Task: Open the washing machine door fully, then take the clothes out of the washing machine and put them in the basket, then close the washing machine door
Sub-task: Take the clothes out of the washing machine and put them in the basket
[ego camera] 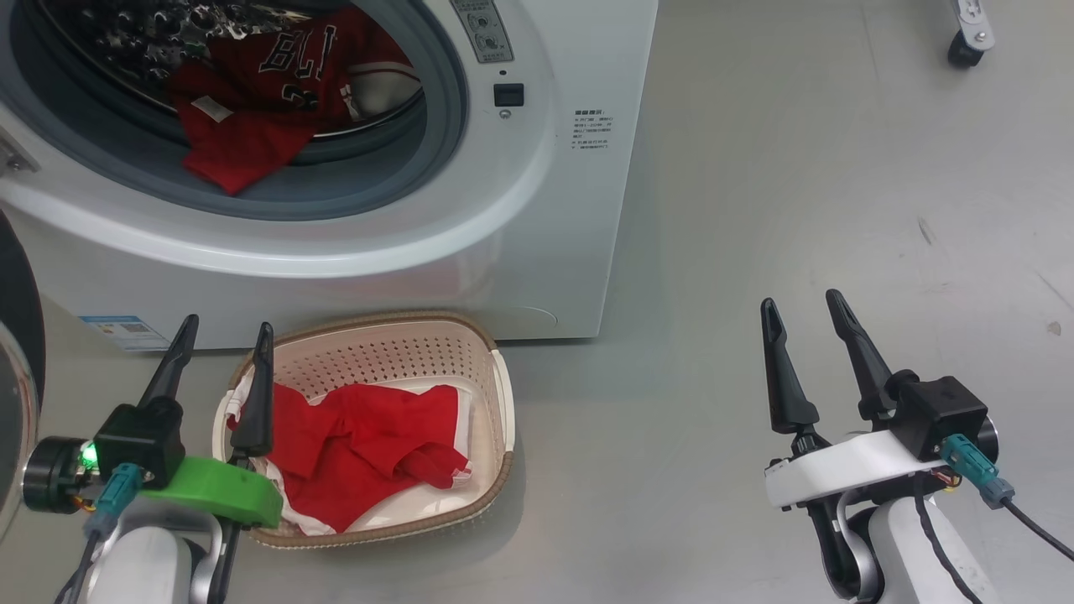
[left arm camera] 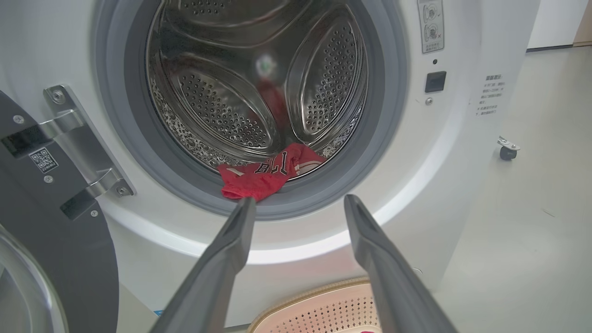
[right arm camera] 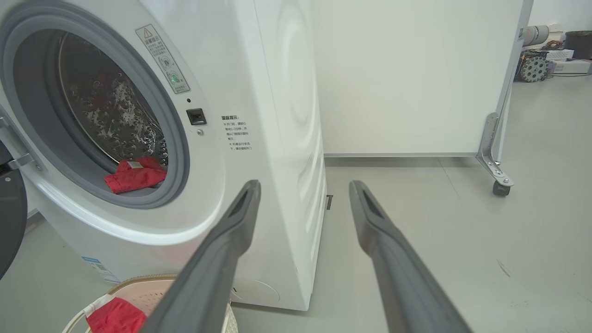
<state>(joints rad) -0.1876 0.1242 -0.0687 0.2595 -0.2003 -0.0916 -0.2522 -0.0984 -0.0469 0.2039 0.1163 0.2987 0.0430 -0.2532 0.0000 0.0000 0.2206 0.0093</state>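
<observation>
The white washing machine (ego camera: 537, 210) stands with its round door (ego camera: 17, 335) swung open to the left; the door's inner side (left arm camera: 55, 240) fills the left of the left wrist view. A red jersey (ego camera: 268, 101) hangs over the grey gasket at the drum mouth (left arm camera: 263, 173) (right arm camera: 135, 175). Another red jersey (ego camera: 361, 449) lies in the cream basket (ego camera: 495, 394) on the floor before the machine. My left gripper (ego camera: 226, 335) is open and empty, over the basket's left rim. My right gripper (ego camera: 801, 306) is open and empty over bare floor, right of the machine.
Grey floor (ego camera: 797, 168) spreads to the right of the machine. A white partition panel on castor wheels (right arm camera: 502, 187) stands behind it. A castor (ego camera: 965, 50) shows at the top right of the head view. Equipment sits in the far right corner (right arm camera: 550, 51).
</observation>
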